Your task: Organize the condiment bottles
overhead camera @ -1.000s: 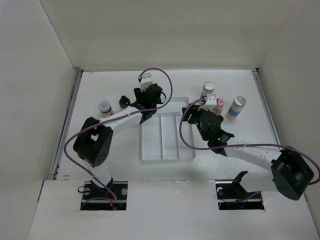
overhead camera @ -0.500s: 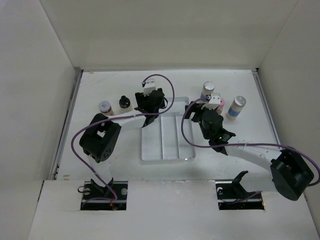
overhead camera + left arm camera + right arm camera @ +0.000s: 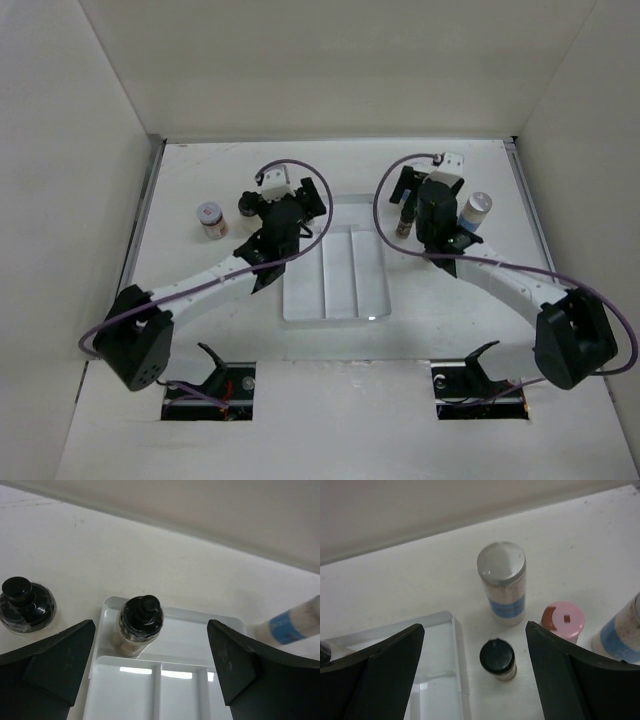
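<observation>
In the left wrist view my left gripper (image 3: 150, 672) is open, above the clear tray (image 3: 175, 690). A black-capped condiment bottle (image 3: 139, 625) stands upright in the tray's far compartment, free of both fingers. A second black-capped bottle (image 3: 25, 605) stands on the table left of the tray. My right gripper (image 3: 476, 675) is open over a small black-capped bottle (image 3: 497, 660) that stands beside the tray's corner without touching the fingers. Behind it stand a silver-capped, blue-labelled bottle (image 3: 502, 582) and a pink-capped one (image 3: 562, 622). From above, both grippers (image 3: 285, 210) (image 3: 422, 205) hover at the tray's far end.
A pale-capped bottle (image 3: 210, 217) stands alone at the far left. Another blue-labelled bottle (image 3: 476, 213) stands right of my right gripper. The tray (image 3: 335, 290) lies mid-table with three long compartments. White walls enclose the table on three sides.
My left gripper has opened and let go of the black-capped bottle, which now stands in the tray. My right gripper has opened wider and moved toward the far bottles.
</observation>
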### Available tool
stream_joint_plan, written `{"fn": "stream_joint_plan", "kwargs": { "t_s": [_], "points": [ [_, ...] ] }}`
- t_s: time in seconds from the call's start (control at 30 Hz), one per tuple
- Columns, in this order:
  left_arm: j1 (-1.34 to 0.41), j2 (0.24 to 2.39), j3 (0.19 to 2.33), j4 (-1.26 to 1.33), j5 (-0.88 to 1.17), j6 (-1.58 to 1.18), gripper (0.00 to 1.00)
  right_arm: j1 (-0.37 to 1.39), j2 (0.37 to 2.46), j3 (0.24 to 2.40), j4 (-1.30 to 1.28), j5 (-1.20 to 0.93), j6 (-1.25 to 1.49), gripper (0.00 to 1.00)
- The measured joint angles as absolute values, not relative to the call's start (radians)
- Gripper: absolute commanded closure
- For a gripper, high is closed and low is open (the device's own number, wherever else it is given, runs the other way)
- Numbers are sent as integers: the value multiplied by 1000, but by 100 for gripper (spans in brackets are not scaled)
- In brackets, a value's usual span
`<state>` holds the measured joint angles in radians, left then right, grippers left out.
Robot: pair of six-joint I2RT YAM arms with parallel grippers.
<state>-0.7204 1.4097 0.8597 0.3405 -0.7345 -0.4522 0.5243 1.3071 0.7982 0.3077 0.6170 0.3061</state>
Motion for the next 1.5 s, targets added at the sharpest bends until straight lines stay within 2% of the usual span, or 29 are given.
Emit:
{"fn": "stream_joint_plan", "kwargs": {
  "t_s": [0.1, 0.27, 0.53, 0.7, 0.8, 0.9, 1.0, 1.17, 1.3, 1.5],
  "points": [
    [-759, 1300, 777, 417, -735, -453, 2, 476, 1378, 923, 251, 606, 280, 0],
    [-825, 1209, 611, 513, -700, -458, 2, 410, 1490, 1062, 170, 583, 248, 0],
    [-934, 1188, 409, 599, -617, -541, 2, 326, 1700, 1242, 52, 498, 224, 0],
    [-945, 1188, 368, 680, -566, -575, 2, 307, 1782, 1297, 20, 443, 220, 17],
    [-923, 1184, 356, 708, -556, -583, 2, 303, 1802, 1303, 7, 427, 216, 32],
    [-895, 1164, 347, 717, -536, -585, 2, 295, 1803, 1309, -6, 415, 221, 32],
    [-875, 1106, 326, 720, -525, -588, 3, 294, 1803, 1314, -19, 409, 224, 46],
    [-835, 978, 315, 676, -531, -592, 3, 295, 1792, 1310, -20, 411, 224, 49],
    [-798, 849, 300, 614, -587, -596, 3, 315, 1704, 1281, -23, 422, 212, 50],
    [-774, 750, 225, 548, -697, -607, 3, 443, 1598, 1298, 35, 422, 206, 50]
  ]
}}
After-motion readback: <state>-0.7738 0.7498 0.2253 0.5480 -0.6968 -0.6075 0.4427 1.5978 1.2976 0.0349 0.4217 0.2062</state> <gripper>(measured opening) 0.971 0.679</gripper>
